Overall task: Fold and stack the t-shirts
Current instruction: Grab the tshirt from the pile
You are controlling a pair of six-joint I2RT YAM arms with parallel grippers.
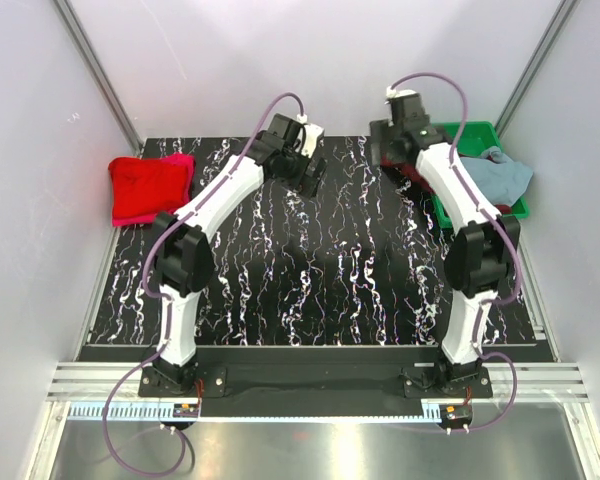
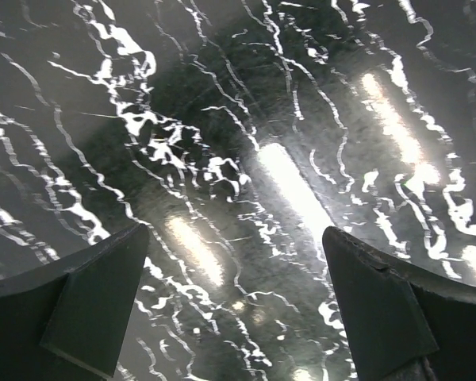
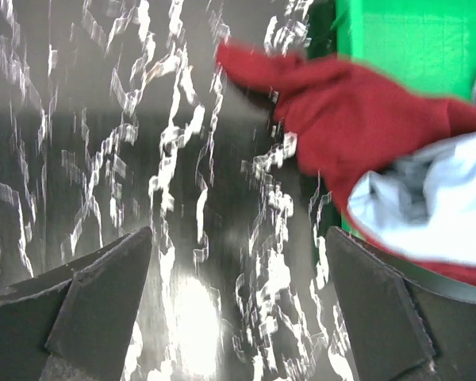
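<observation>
Nearest the lenses: my left gripper (image 2: 232, 266) and my right gripper (image 3: 239, 258), both spread wide and holding nothing. The left hangs over bare marbled desk (image 1: 310, 280) near the far middle. The right hangs by the far right edge, looking toward the tray.

Far left of the desk: the red shirt (image 1: 145, 190), a compact and roughly square bundle that I judge to be folded. A strip of the pink shirt (image 1: 183, 160) shows along its far edge, apparently lying beneath it. I read these two as the stack begun.

Far right: the green tray (image 1: 480, 133). In it lies the maroon shirt (image 3: 357, 119), crumpled, with one part spilling over the tray's left wall onto the desk. The grey-blue shirt (image 3: 436, 190) lies bunched on top of it, partly draped over the tray's rim.

Progress, as judged: about half done. Two shirts are folded and piled, and two are left unfolded in the tray. Each must yet be drawn out, flattened on the open middle, folded, and carried to the pile at the left.
</observation>
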